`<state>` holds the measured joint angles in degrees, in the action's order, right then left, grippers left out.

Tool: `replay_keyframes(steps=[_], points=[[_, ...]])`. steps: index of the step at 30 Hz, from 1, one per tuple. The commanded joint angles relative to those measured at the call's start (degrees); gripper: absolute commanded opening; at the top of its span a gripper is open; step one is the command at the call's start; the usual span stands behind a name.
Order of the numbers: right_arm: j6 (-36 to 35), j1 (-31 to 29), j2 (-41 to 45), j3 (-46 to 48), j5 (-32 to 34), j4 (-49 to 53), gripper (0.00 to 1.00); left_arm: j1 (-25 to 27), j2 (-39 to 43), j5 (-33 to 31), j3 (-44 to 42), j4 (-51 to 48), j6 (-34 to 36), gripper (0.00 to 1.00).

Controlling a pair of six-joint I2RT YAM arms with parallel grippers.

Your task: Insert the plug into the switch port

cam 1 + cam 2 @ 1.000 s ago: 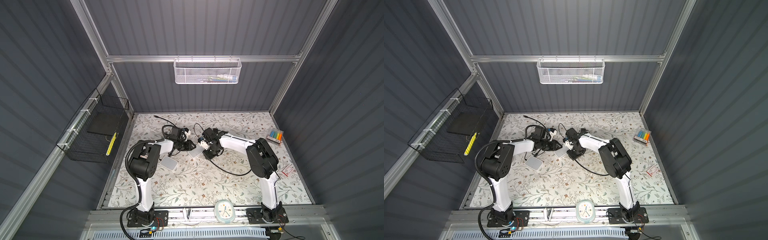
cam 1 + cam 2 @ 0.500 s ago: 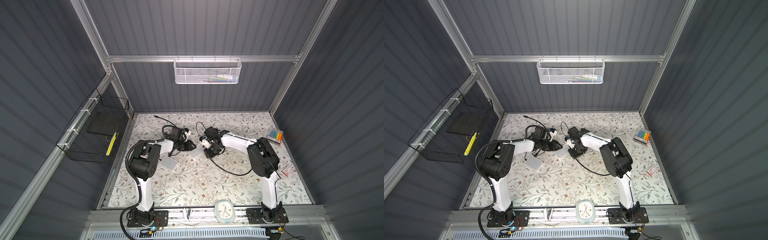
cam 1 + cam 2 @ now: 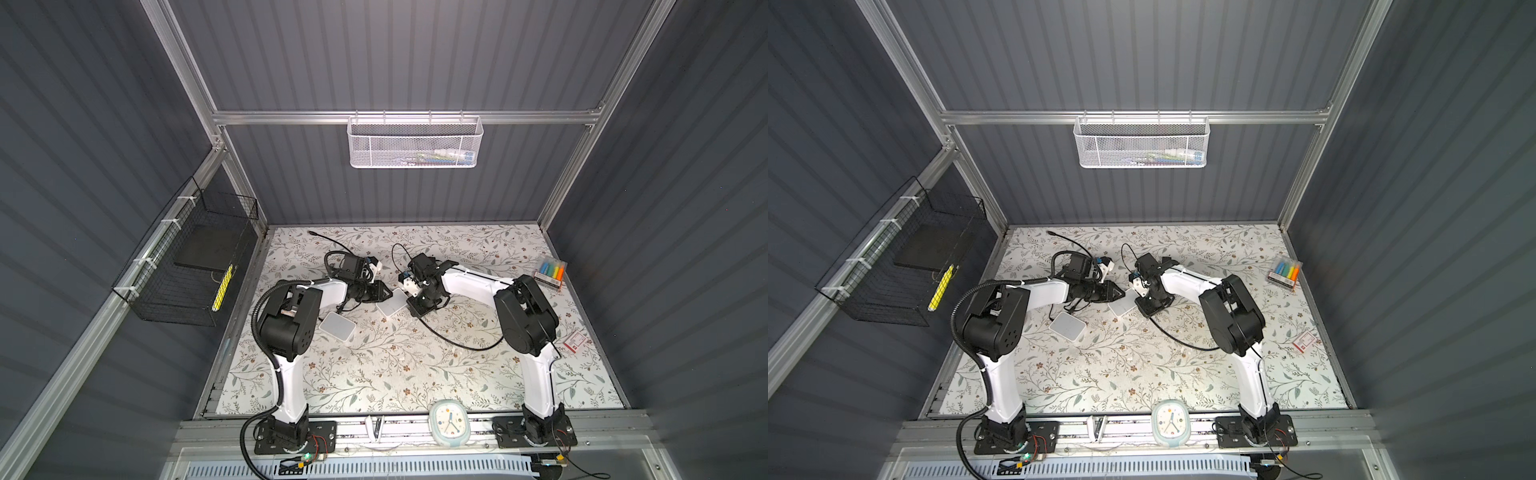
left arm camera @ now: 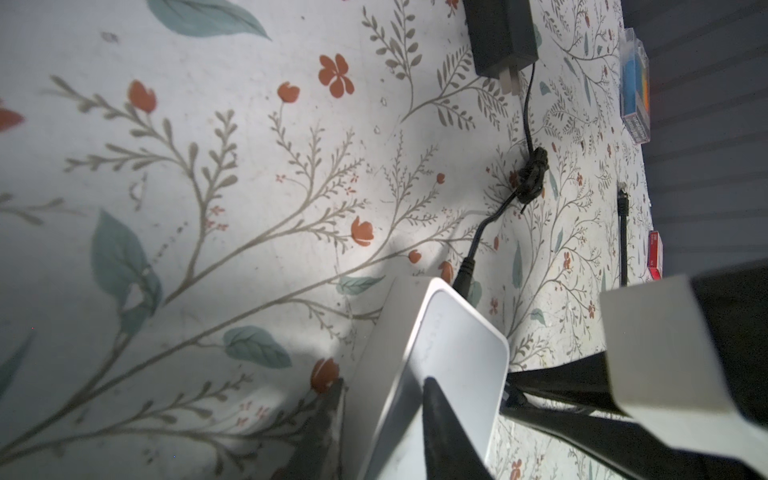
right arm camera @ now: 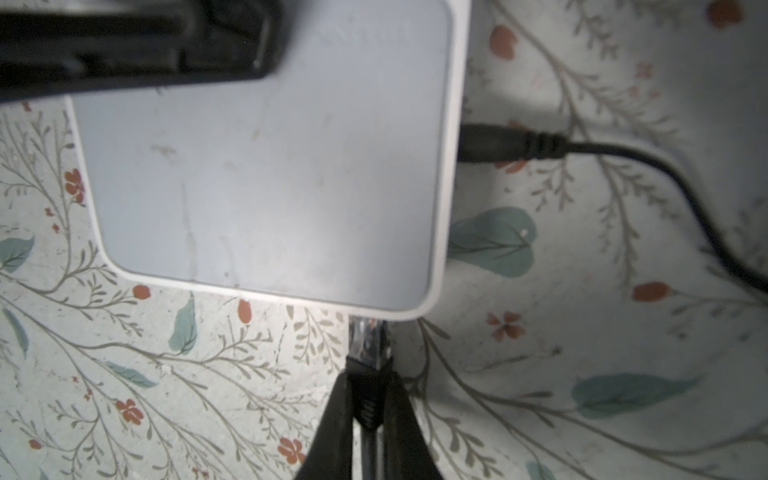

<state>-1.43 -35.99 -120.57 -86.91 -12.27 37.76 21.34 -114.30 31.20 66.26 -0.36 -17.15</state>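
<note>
Now the right gripper [image 5: 368, 399], pinching the plug [image 5: 368, 340], has edged it against the switch [image 5: 266, 174] at the right wrist view's lower centre, the left gripper [image 4: 380, 392] clamping that switch: insertion looks imminent.

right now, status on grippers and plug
Left gripper shut on switch. Right gripper shut on plug, tip at switch edge, seating unclear. Power lead in neighbouring side, clear of plug.
</note>
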Motion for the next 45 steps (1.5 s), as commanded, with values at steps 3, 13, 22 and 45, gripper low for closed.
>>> replay_keyframes(steps=[3, 13, 22, 45], points=[[0.65, 0.17, 1.13, -1.72, -0.51, 0.74, 0.0, 0.37, -0.93, 1.06, 0.1, -1.0, 0.91, 0.32], [0.99, 0.16, 1.73, -2.12, -0.94, 1.61, 0.0, 0.37, -1.21, 0.95, -0.17, -0.58, 0.94, 0.31], [0.06, 1.01, 0.3, -3.78, -1.55, 2.51, 0.0, 0.37, -1.07, 1.32, -1.04, -0.19, 1.24, 0.28], [-0.66, 2.69, -1.68, -3.52, -8.91, 0.42, 0.0, 0.37, -1.97, 3.52, -0.88, 0.79, 1.59, 0.25]])
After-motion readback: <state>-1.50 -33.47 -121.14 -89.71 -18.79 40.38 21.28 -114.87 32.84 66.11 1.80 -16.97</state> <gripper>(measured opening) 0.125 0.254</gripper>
